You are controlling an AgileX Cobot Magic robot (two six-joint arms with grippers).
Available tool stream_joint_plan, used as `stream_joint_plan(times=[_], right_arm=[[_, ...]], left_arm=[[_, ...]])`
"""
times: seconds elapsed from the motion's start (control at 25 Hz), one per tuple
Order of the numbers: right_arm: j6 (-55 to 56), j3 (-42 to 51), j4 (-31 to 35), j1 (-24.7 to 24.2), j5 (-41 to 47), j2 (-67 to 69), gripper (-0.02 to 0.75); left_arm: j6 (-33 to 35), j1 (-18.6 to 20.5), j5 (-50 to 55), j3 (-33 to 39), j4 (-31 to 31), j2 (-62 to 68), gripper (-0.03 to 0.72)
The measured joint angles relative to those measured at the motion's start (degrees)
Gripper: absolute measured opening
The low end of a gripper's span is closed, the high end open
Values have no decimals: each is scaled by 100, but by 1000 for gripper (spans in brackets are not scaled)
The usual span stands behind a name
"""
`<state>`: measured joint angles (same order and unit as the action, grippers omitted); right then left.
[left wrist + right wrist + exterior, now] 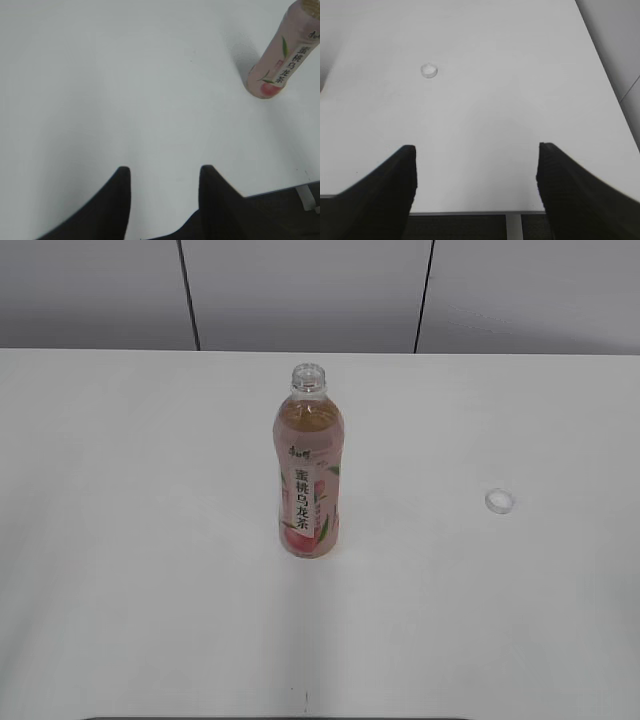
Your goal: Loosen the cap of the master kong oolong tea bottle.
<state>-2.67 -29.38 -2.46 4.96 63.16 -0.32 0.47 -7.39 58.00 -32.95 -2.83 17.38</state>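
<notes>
One master kong oolong tea bottle (309, 475) stands uncapped (cap (500, 501) well apart).

Bottle: the master kong oolong tea bottle (309, 470) is seen standing upright near the middle of the bench, tall and clear, filled with amber tea almost to the neck.
Label: a pink peach wrap is shown, with black Chinese characters running down a white strip.
Bottle mouth: the threaded neck is left open and uncovered.
Cap: the cap (500, 501), small, round and white, is laid on the bench well apart from the bottle, to its right.
Cap pose: its hollow side appears turned upward.
</notes>
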Motion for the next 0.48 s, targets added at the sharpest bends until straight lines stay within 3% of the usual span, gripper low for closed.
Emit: stream_joint_plan(times=[0.48], right_arm=[[5,0,-11,-18,-24,-4,566]], left_arm=[[0,0,-60,0,-24,-19,266]])
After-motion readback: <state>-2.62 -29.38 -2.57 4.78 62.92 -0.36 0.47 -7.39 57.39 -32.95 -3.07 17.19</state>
